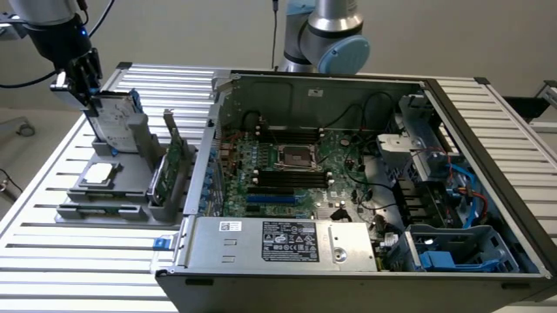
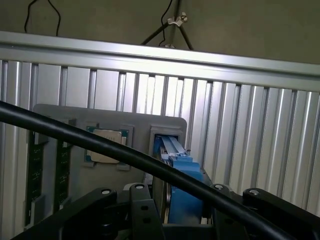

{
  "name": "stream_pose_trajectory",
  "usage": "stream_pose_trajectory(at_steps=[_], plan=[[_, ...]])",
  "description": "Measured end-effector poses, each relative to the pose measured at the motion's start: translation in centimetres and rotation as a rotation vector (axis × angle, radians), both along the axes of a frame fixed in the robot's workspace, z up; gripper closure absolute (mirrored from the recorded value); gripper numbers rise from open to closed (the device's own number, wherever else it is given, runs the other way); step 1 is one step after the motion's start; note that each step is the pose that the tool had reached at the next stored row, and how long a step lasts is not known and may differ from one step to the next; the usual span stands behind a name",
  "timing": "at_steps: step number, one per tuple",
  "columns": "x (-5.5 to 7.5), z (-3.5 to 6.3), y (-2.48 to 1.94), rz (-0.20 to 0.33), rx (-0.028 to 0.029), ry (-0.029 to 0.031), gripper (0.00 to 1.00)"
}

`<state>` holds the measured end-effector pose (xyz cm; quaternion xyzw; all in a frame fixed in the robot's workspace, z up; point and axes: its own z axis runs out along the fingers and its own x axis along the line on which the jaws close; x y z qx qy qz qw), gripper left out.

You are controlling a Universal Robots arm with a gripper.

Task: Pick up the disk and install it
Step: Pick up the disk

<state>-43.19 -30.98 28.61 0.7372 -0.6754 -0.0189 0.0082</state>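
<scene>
Slatted aluminium table (image 1: 61, 261) fills the exterior view. At the upper left, the gripper (image 1: 87, 91) reaches down over the disk (image 1: 119, 120), which stands upright in a slot of the grey holder (image 1: 104, 195). Its jaws sit wide astride the disk's top edge; I cannot tell whether they press it. In the wrist view, the blue-framed disk (image 2: 185, 200) sits between the gripper (image 2: 180, 212) fingers. An open computer case (image 1: 452, 111) lies to the right.
</scene>
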Motion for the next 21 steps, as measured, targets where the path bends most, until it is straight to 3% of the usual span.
stream_pose_trajectory(at_steps=[9, 21], plan=[[-0.01, -0.04, 0.25, 0.000, 0.0003, -0.0004, 0.55], [-0.10, -0.20, 0.25, 0.000, -0.0001, -0.0001, 0.57]])
